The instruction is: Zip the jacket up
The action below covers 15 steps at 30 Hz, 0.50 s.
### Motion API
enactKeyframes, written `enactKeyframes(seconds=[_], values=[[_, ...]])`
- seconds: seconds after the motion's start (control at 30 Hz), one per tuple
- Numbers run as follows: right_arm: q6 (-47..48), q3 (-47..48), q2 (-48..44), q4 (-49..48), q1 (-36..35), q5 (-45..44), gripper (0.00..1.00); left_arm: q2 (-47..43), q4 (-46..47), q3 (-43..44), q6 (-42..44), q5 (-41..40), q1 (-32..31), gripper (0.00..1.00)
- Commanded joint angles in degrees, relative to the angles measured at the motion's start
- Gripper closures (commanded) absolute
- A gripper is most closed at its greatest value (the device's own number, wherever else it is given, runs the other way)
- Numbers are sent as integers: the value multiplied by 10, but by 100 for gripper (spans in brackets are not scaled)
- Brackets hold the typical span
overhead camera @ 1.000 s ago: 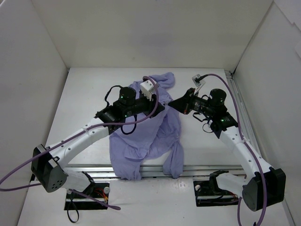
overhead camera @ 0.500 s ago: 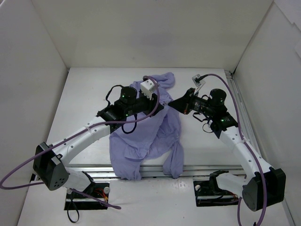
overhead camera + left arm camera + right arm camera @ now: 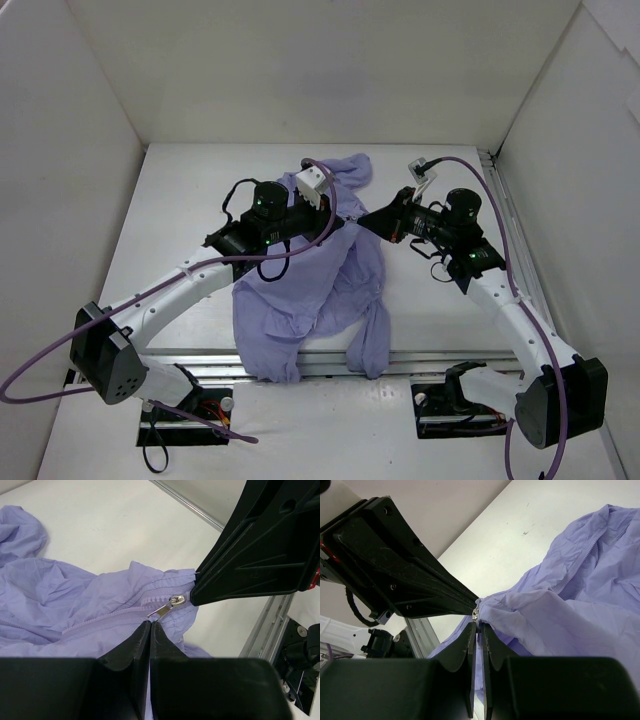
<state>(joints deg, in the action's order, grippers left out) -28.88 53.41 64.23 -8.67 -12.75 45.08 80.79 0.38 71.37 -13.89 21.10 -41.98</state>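
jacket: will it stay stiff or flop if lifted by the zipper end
Probably floppy: the jacket lies creased, a sleeve lying flat as far as the metal rail. Likely light, since the thin fabric bunches near the zipper pull.

No lettering, label, brand mark, number or sign can be read in any of the three views (the overhead one and both wrist ones alike)
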Motion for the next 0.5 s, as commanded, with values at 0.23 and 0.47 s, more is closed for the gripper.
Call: enactKeyframes(seconds=[0.23, 0.47], values=[[7, 29, -1, -36, -4, 19, 100, -32, 73, -12, 6, -27, 3, 100], [16, 43, -5, 1, -5, 21, 100, -39, 101, -33, -14, -85, 14, 100]])
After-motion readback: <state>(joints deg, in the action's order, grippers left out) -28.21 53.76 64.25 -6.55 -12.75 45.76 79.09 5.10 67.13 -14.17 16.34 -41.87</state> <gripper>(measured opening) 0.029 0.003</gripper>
